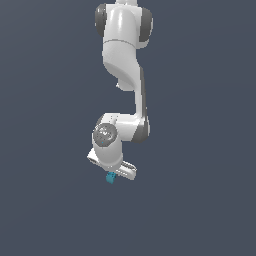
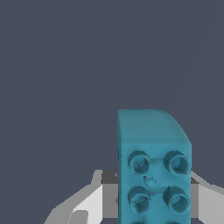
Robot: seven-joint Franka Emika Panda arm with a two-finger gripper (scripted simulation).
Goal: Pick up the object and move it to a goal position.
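Plain dark grey background is filling both views; I am seeing the end effector (image 1: 114, 175) pinching the teal block (image 1: 110, 178) between its fingers (image 2: 94, 199).

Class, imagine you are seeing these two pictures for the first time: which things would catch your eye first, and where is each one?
In the exterior view, the white robot arm stands out, reaching down the middle of a plain dark background. At its lower end a tiny teal block sits at the gripper. In the wrist view that block looms large between the pale fingers, its facing side marked with round hollows.
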